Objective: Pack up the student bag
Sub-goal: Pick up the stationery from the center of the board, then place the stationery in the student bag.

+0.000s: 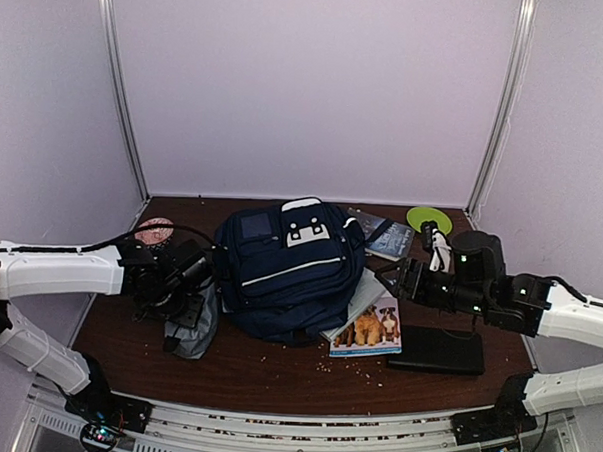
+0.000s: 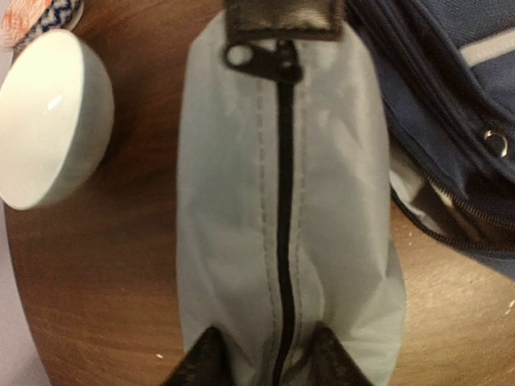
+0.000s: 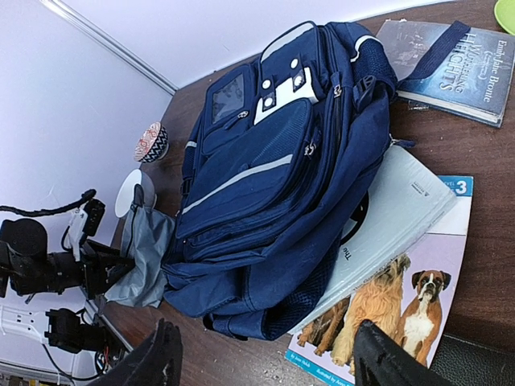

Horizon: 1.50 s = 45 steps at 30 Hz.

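Handling student bag [image 1: 285, 270]: soft, floppy, bulky, lying mid-table, its edge on books [image 1: 369, 329]. You pinch fabric beside zipper or top handle. Right gripper [image 3: 265, 358] gapes, empty. Left gripper [image 2: 268, 359] straddles grey pouch [image 2: 282, 201]; you cannot tell if clamped.

I was at a dark wood table [image 1: 275, 370]; plain lilac walls [image 1: 308, 86] on three sides, white corner posts [image 1: 122, 88].

So: navy-blue fabric backpack [image 1: 290, 271] with thin white stripes and white patches, pale grey fabric pouch [image 2: 286, 241] with a black zip, glossy white bowl [image 2: 52, 121], lime-green disc [image 1: 428, 219], flat black case [image 1: 438, 350], dark brown wooden counter [image 1: 275, 370].
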{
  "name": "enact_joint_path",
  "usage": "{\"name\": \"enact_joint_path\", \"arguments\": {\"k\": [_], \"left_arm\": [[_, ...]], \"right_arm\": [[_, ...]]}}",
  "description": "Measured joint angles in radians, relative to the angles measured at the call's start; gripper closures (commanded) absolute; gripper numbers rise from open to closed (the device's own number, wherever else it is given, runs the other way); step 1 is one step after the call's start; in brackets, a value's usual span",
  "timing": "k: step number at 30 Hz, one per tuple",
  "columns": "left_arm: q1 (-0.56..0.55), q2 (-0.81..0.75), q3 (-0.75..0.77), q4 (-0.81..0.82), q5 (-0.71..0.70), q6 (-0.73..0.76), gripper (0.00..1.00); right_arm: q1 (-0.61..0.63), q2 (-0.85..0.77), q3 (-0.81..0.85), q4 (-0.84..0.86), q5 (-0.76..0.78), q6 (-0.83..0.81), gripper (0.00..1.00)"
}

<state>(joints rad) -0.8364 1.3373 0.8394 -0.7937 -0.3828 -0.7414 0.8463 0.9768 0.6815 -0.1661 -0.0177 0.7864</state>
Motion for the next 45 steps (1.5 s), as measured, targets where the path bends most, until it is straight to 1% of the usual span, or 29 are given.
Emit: {"name": "enact_joint_path", "arguments": {"k": [1, 3, 4, 8, 11, 13, 16, 19, 21, 23, 26, 30, 33, 36, 38, 40, 45], "left_arm": [[0.0, -0.002, -0.001, 0.008, 0.01, 0.003, 0.73], [0.0, -0.012, -0.001, 0.02, 0.031, 0.021, 0.97], [0.0, -0.023, -0.001, 0.022, 0.036, 0.027, 1.0], [0.0, -0.083, 0.001, 0.009, 0.048, 0.048, 1.0], [-0.008, -0.151, 0.024, -0.044, 0.044, 0.075, 1.0], [-0.029, -0.206, 0.065, -0.088, 0.039, 0.105, 1.0], [-0.077, -0.288, 0.187, -0.153, 0.05, 0.178, 1.0], [-0.11, -0.337, 0.307, -0.164, 0.109, 0.27, 1.0], [-0.129, -0.353, 0.348, -0.161, 0.166, 0.325, 1.0], [-0.146, -0.356, 0.372, -0.159, 0.249, 0.386, 1.0], [-0.16, -0.322, 0.383, -0.161, 0.341, 0.459, 1.0], [-0.177, -0.228, 0.383, -0.14, 0.466, 0.548, 1.0], [-0.2, -0.127, 0.39, -0.111, 0.535, 0.61, 1.0], [-0.234, -0.012, 0.418, -0.08, 0.596, 0.658, 1.0], [-0.253, 0.047, 0.437, -0.059, 0.632, 0.682, 1.0], [-0.271, 0.097, 0.46, -0.04, 0.665, 0.7, 1.0], [-0.298, 0.135, 0.487, -0.008, 0.72, 0.722, 1.0]], "right_arm": [[0.0, -0.002, 0.0, -0.003, 0.0, 0.0, 0.27], [0.0, -0.006, 0.0, -0.005, 0.0, 0.0, 0.27], [0.0, -0.008, 0.0, -0.006, 0.0, 0.0, 0.27], [0.001, -0.01, 0.0, -0.006, -0.001, -0.003, 0.28], [0.004, -0.01, 0.0, -0.006, -0.008, -0.014, 0.28], [0.009, -0.008, 0.008, -0.01, -0.024, -0.033, 0.28], [0.023, 0.002, 0.064, -0.022, -0.065, -0.091, 0.28], [0.043, 0.01, 0.12, -0.026, -0.106, -0.15, 0.29], [0.077, 0.017, 0.172, -0.03, -0.129, -0.214, 0.29], [0.136, 0.024, 0.231, -0.047, -0.138, -0.291, 0.29], [0.242, 0.022, 0.293, -0.073, -0.098, -0.41, 0.29], [0.344, -0.005, 0.299, -0.101, -0.016, -0.549, 0.26], [0.411, -0.035, 0.264, -0.097, 0.064, -0.656, 0.24], [0.484, -0.078, 0.169, -0.043, 0.117, -0.754, 0.23], [0.516, -0.08, 0.127, -0.039, 0.129, -0.798, 0.23], [0.529, -0.061, 0.12, -0.042, 0.134, -0.832, 0.23], [0.535, -0.028, 0.12, -0.037, 0.127, -0.871, 0.23]]}}
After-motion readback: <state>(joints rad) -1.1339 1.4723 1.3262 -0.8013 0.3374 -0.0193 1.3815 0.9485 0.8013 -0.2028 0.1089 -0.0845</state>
